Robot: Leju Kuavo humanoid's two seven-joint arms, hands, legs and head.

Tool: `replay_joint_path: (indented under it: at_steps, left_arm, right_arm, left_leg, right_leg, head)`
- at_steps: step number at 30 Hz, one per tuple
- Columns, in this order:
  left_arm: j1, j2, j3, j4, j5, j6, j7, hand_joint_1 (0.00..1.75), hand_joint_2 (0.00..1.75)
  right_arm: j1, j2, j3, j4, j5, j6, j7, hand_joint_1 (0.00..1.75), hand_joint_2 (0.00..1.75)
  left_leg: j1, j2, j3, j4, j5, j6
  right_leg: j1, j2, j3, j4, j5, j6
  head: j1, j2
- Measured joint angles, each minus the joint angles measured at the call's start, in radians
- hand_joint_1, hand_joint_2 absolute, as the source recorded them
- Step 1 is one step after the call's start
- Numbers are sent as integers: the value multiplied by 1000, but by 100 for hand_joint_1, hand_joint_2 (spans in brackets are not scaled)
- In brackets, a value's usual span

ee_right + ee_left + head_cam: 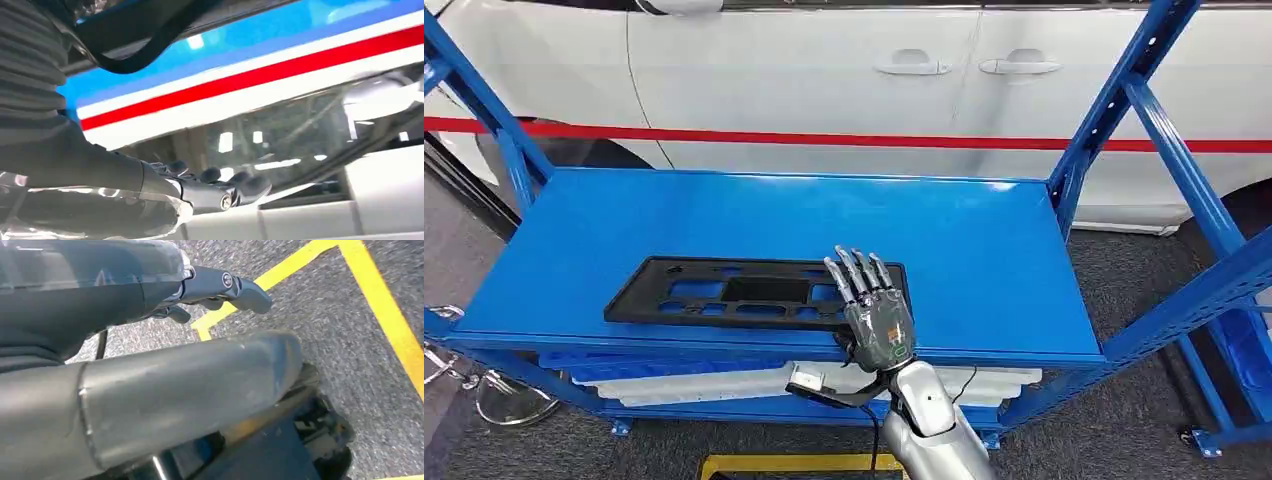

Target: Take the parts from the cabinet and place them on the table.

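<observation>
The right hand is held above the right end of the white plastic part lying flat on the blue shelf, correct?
Not quite: the part is black, not white, as the head view shows. The right hand is held above its right end, and it lies flat on the blue shelf.

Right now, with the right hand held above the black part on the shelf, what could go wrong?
The right hand is held above the black part's right end; its fingers look spread, so a lift may slip. The part is long, so held at one end it could tilt. It sits near the blue shelf's front edge and could slide off.
</observation>
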Motion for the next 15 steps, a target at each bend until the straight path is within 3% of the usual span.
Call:
replay_joint_path:
  at_steps: [2, 4, 6, 7, 8, 9, 10, 12, 13, 15]
  left_arm:
    - [5, 0, 0, 0, -3, 0, 0, 0, 0]
    - [1, 0, 0, 0, -6, -2, 0, 0, 0]
    - [-1, 0, 0, 0, -7, -2, -1, 0, 0]
    - [0, 0, 0, 0, -7, -2, -1, 0, 0]
    - [1, 0, 0, 0, -9, -2, 0, 0, 0]
    - [1, 0, 0, 0, -11, -2, 0, 0, 0]
    - [0, 0, 0, 0, -13, -2, 0, 0, 0]
    - [-1, -1, 0, 0, -16, -2, 0, 0, 0]
    - [-1, -2, 0, 0, -17, -2, 0, 0, 0]
    - [-3, -2, 0, 0, -18, -2, 0, 0, 0]
  right_arm:
    - [4, 10, -24, -8, 1, 0, -10, 0, 175]
    - [8, 18, -49, -16, 2, 0, -21, 0, 175]
    - [11, 23, -74, -17, 2, 0, -27, 0, 175]
    - [17, 24, -82, -17, 2, 0, -29, 0, 175]
    - [23, 25, -94, -17, 2, 0, -33, 0, 175]
    - [25, 27, -104, -17, 2, 0, -41, 0, 175]
    - [24, 29, -109, -17, 1, 0, -45, 0, 175]
    - [23, 30, -118, -17, -1, 0, -52, 0, 175]
    - [22, 30, -122, -17, -2, 0, -55, 0, 175]
    - [22, 34, -128, -17, -2, 0, -58, 0, 175]
  left_leg:
    - [1, 0, 1, -4, 4, 13]
    - [6, 3, 5, -15, 11, 28]
    - [5, 4, 3, -14, 11, 33]
    - [4, 4, 2, -14, 10, 34]
    - [4, 3, 2, -13, 10, 34]
    - [4, 2, 3, -12, 9, 34]
    - [4, 2, 5, -11, 8, 33]
    - [4, 0, 12, -11, 4, 28]
    - [2, 1, 12, -12, 2, 24]
    - [-1, 1, 9, -11, 2, 12]
  right_leg:
    - [0, 1, 1, -3, 3, 10]
    - [-4, 1, -20, 47, -38, 20]
    - [-7, 1, -90, 192, -113, 26]
    - [-8, 1, -124, 261, -137, 28]
    - [-8, 1, -146, 299, -136, 28]
    - [-9, 1, -139, 278, -110, 27]
    - [-9, 1, -113, 221, -71, 25]
    - [-8, 1, -25, 44, 15, 15]
    - [-6, 1, -6, 8, 0, 9]
    - [1, 3, -11, 2, 7, 5]
  head:
    - [0, 0]
    - [0, 0]
    - [0, 0]
    - [0, 0]
    - [0, 0]
    - [0, 0]
    - [0, 0]
    - [0, 0]
    - [0, 0]
    - [0, 0]
